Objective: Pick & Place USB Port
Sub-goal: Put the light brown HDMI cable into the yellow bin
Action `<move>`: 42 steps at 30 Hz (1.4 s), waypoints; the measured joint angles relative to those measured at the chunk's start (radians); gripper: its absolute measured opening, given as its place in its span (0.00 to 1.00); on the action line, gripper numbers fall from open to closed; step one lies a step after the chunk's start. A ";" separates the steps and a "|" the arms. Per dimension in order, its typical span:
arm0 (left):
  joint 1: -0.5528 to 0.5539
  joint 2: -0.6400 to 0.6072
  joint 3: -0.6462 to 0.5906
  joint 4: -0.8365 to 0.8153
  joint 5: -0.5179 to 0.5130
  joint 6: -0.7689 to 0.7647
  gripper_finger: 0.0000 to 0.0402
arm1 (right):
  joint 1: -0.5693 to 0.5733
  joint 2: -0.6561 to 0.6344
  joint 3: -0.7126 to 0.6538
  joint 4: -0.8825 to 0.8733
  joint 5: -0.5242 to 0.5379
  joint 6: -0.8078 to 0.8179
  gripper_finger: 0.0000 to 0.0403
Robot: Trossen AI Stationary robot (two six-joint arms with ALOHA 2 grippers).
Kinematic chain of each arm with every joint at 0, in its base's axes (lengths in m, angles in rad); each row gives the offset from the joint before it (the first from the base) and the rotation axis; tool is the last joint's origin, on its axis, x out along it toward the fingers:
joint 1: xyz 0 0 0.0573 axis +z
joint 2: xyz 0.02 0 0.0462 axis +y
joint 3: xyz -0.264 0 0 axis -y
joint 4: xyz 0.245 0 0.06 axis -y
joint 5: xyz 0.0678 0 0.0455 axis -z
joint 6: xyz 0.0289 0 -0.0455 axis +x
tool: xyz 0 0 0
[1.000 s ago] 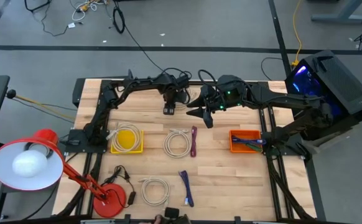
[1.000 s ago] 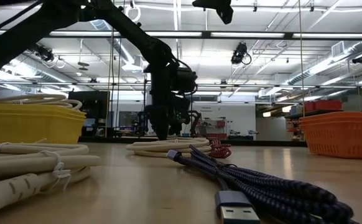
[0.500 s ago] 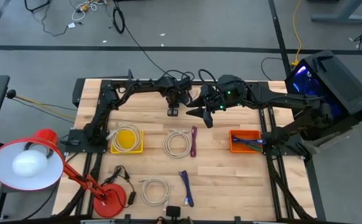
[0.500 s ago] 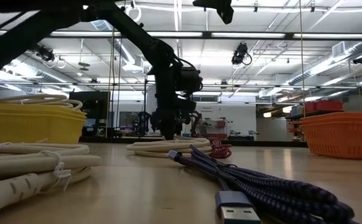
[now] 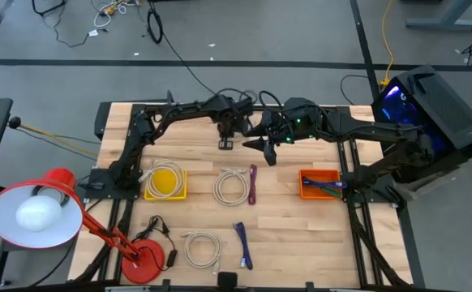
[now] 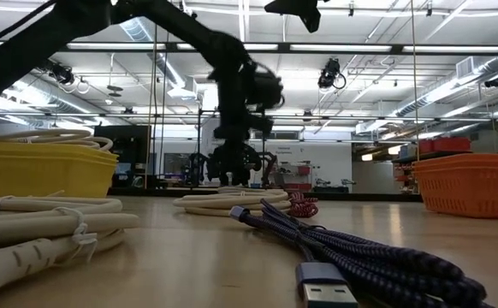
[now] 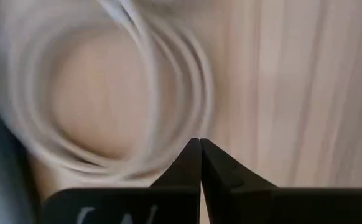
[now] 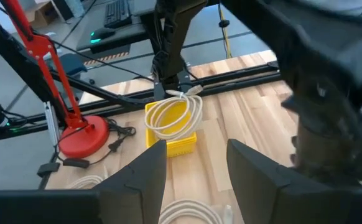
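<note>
The left gripper (image 5: 227, 143) has shifted only slightly right along the far edge of the worktop (image 5: 285, 235) over the last second and, in the low view, has risen off the surface. Its fingers (image 7: 193, 168) are seen pressed together with nothing between them, so no cable appears to have been taken; the pick is judged not yet made. The right gripper (image 5: 262, 150) is held just beside it, mid-far, with its fingers (image 8: 150, 168) part open and empty.

Five cables lie on the worktop: a white coil (image 5: 233, 185) under the left gripper, another at centre with a purple cable (image 5: 253, 185) just beside it on its right, a third white coil (image 5: 202, 248) nearer, and a blue cable (image 5: 242, 243) to the right of that one, its USB plug (image 6: 326, 293) closest in the low view. One more white coil sits in the yellow bin (image 5: 165, 181) on the left. The orange bin (image 5: 319, 183) on the right holds dark cables, uncounted. One red lamp (image 5: 57, 215) stands near left.
</note>
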 joint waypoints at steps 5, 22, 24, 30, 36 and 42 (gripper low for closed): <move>0.012 -0.009 0.157 -0.018 0.029 -0.024 0.00 | 0.000 0.000 0.000 -0.001 0.000 0.000 0.42; 0.070 -0.001 -0.012 0.044 0.185 -0.014 0.49 | 0.010 0.000 0.000 -0.013 -0.010 0.034 0.42; 0.068 -0.001 -0.012 0.083 0.197 0.007 0.54 | 0.010 0.000 0.000 -0.011 -0.009 0.043 0.42; 0.052 0.070 -0.012 0.074 0.132 0.068 0.57 | 0.035 0.000 0.000 -0.018 -0.008 0.057 0.42; 0.058 0.082 -0.005 0.121 0.000 0.022 0.55 | 0.055 0.000 0.000 -0.013 -0.008 0.056 0.42; 0.077 0.120 -0.005 0.076 0.152 -0.012 0.50 | 0.056 0.000 0.000 -0.014 -0.008 0.048 0.42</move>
